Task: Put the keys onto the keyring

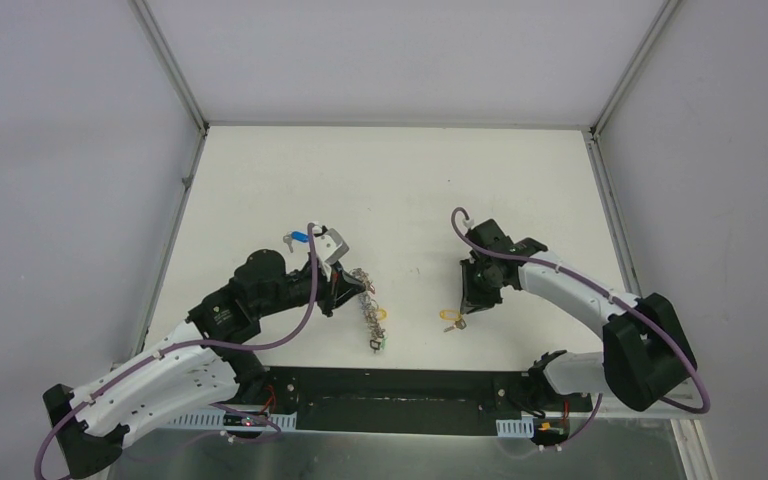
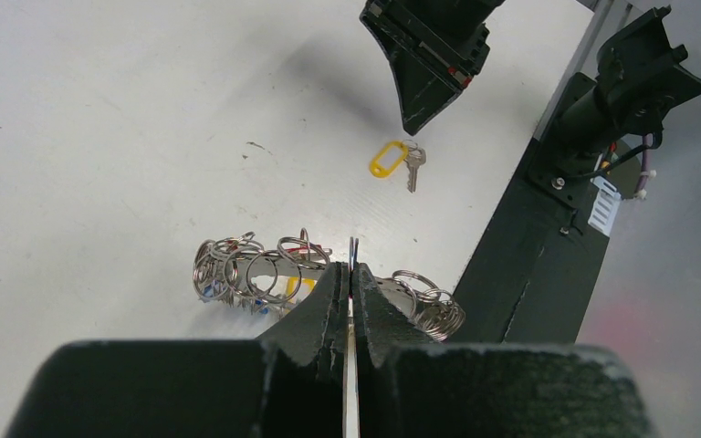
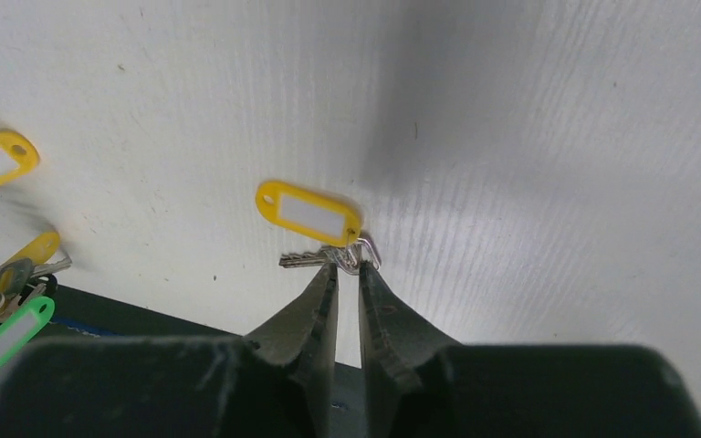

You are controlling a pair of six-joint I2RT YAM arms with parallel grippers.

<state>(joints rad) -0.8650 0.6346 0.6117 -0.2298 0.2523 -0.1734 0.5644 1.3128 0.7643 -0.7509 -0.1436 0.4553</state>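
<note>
Keyring (image 2: 248, 270): silvery chain of rings

Loose key (image 1: 451, 321) on table (image 1: 410, 180), right of keyring (image 1: 371, 315).

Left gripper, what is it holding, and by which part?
The left gripper is shut on the keyring, pinching one thin silver ring of it edge-on between its fingertips.

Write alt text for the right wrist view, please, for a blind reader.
The right pincer, jaws nearly together, sits at the small ring of a yellow-tagged key lying on the white table. Green and yellow tags of the keyring show far left.
</note>
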